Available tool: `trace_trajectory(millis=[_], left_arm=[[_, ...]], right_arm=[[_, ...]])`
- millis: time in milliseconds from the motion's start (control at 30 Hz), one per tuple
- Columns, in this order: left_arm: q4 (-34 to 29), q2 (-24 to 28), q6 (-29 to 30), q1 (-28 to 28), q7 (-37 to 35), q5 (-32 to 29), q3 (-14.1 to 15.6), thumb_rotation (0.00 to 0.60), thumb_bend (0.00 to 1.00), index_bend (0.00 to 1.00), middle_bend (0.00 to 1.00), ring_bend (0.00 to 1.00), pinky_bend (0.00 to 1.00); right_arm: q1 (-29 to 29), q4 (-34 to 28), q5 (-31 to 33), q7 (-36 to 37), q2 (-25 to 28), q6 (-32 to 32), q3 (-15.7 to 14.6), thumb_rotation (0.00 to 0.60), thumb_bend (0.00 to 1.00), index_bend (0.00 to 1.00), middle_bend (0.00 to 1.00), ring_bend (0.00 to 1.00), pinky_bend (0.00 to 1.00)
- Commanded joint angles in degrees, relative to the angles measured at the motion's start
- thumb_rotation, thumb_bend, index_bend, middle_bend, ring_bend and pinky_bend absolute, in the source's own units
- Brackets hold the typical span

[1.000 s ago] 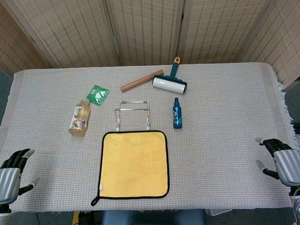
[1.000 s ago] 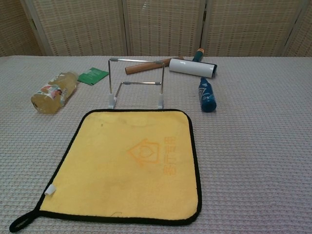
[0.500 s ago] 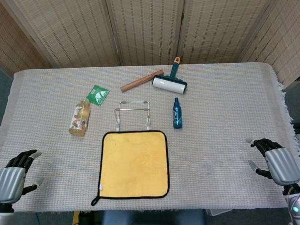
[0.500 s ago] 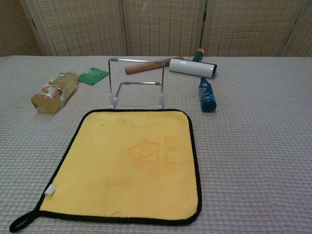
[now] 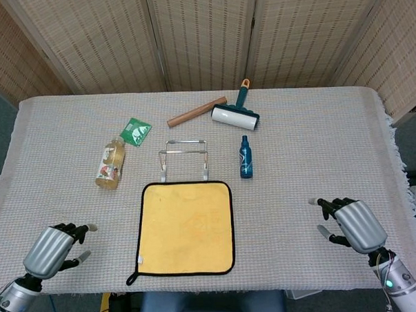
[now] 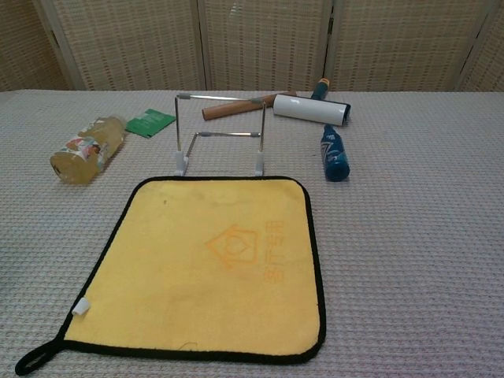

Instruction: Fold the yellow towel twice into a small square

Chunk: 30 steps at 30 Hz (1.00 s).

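lying flat between both hands: yellow towel [image 5: 187,228]

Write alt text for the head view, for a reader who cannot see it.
A yellow towel lies flat and unfolded at the near edge of a cloth-covered table, with the left hand and right hand open at either side, touching nothing. Behind it stand a wire rack, bottles, a lint roller and a wooden stick.

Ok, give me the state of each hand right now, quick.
Left hand: open, holding nothing, clear of the yellow towel.
Right hand: open, holding nothing, fingers apart.
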Motion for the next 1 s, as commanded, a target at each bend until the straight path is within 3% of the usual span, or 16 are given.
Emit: trace_trajectory(millis=[33, 133, 467, 1000], left_arm=[[0.8, -1.0, -1.6, -1.7, -0.6, 1.6, 0.8, 0.600, 0.25, 0.39, 0.72, 0.67, 0.80], [1.1, -1.5, -3.2, -3.0, -0.4, 2.9, 1.7, 0.600, 0.25, 0.40, 0.76, 0.70, 0.85], [3.1, -5.2, -8.6, -6.0, 1.8, 5.7, 5.2, 0.600, 0.25, 0.40, 0.81, 0.74, 0.85], [9.8, -13.1, -11.1, -9.1, 3.8, 7.1, 6.8, 0.600, 0.25, 0.41, 0.83, 0.77, 0.86]], right_arm=[[1.3, -0.4, -1.2, -0.3, -0.3, -1.4, -0.3, 0.600, 0.31, 0.29, 0.65, 0.64, 0.70], [2.5, -0.7, -2.2, -0.6, -0.4, -2.7, -0.6, 0.600, 0.31, 0.30, 0.69, 0.70, 0.77], [8.1, -1.4, -5.2, -0.5, -2.6, -9.6, -2.0, 0.600, 0.31, 0.32, 0.78, 0.83, 0.93], [10.8, -0.2, -5.4, -0.1, -4.8, -11.2, -3.6, 0.600, 0.31, 0.32, 0.80, 0.87, 0.97]])
